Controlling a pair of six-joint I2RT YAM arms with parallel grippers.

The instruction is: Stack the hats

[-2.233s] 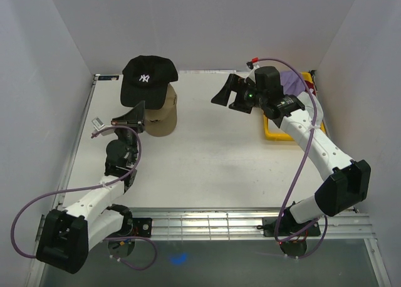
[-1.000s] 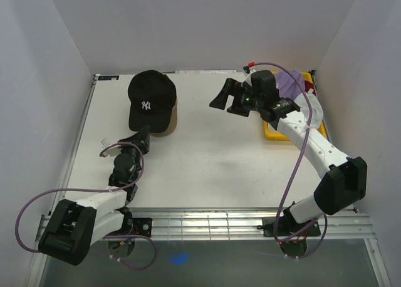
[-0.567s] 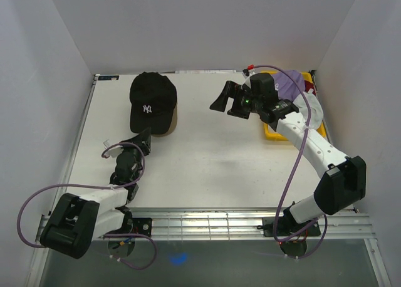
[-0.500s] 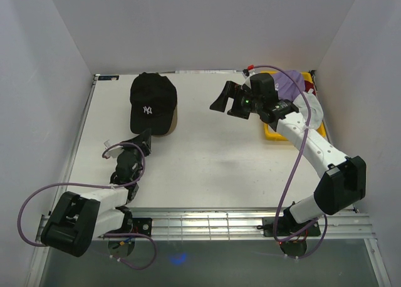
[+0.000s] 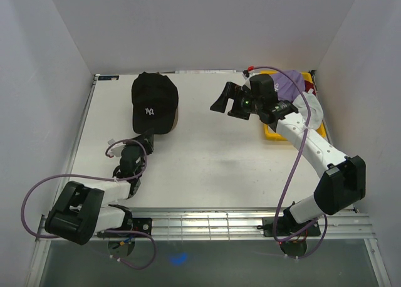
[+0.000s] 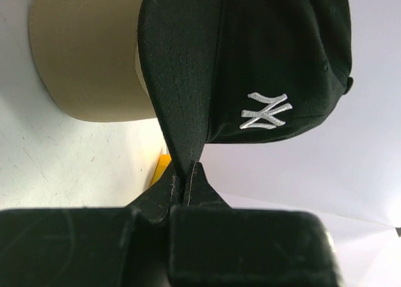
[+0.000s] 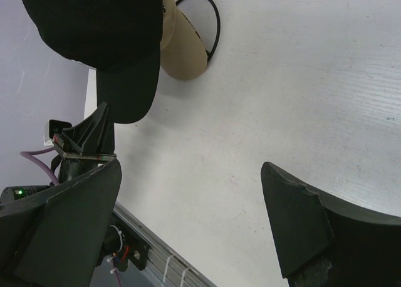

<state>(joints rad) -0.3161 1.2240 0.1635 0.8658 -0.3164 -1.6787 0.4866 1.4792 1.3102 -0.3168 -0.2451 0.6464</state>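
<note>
the black cap (image 5: 154, 99), lifted and tipped up above the tan cap (image 5: 176, 119) a couple of seconds ago, has come down flat over it, so only a thin tan edge shows on the right. the left gripper (image 5: 146, 138), still pinched on the black brim, has drawn back toward its base, and the left arm (image 5: 100, 190) has folded lower behind it.

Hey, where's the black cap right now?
In the top view, the black cap sits at the far left of the table, resting on the tan cap, with its brim pinched in the left gripper.
</note>
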